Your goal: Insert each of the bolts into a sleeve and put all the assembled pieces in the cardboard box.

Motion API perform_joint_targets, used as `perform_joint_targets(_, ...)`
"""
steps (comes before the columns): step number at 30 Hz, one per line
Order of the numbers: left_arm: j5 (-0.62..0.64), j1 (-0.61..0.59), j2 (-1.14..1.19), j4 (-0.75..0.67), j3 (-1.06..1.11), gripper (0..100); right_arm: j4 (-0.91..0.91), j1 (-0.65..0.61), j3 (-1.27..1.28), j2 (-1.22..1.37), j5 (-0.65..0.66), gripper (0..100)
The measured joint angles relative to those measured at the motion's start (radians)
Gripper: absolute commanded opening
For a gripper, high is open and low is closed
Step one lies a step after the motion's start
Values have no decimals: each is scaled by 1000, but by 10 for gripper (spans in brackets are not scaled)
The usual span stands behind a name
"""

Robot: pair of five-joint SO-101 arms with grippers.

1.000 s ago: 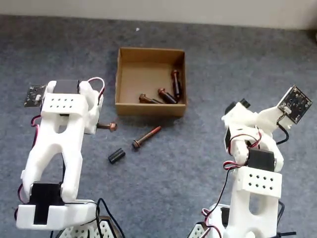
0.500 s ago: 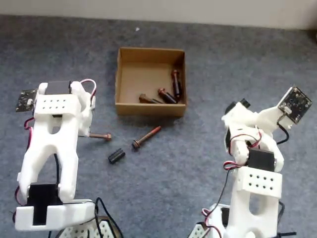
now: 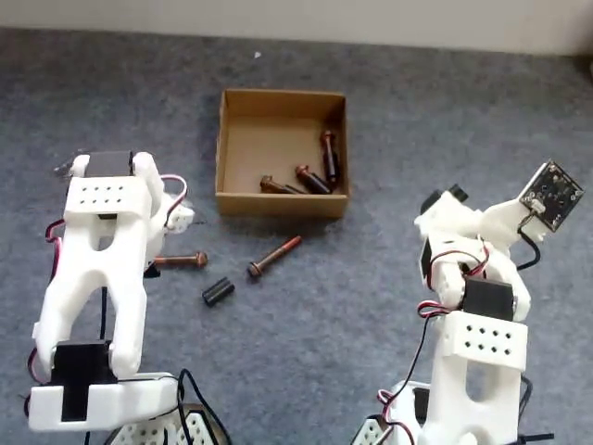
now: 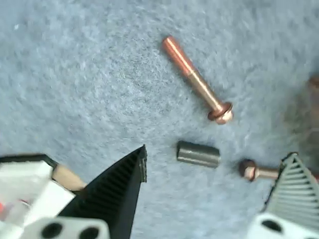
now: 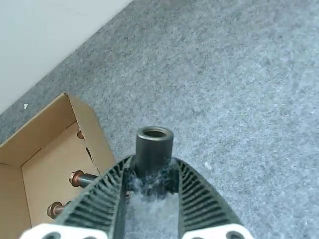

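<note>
the left claw (image 4: 219,152) hung above the carpet (image 3: 371,306) with its jaws wide apart. from its wrist, a loose sleeve (image 4: 198,153) showed between them, a bolt (image 4: 256,171) lay just beside one jaw, and a second bolt (image 4: 197,79) lay near the sleeve. the right claw (image 5: 153,167) was clamped on a second sleeve (image 5: 154,144), toward the carpet's right edge. the box (image 3: 278,202), near the far edge, held three assembled pieces (image 3: 310,178).
</note>
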Motion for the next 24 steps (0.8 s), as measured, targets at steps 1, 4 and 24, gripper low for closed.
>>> perform_joint_targets(1,-64,0,0,3,0,396,0,0,0,0,0,4)
perform_joint_targets(4,-310,0,0,9,0,396,0,0,0,0,0,4)
perform_joint_targets(24,-1711,-80,0,-196,3,396,0,0,0,0,0,4)
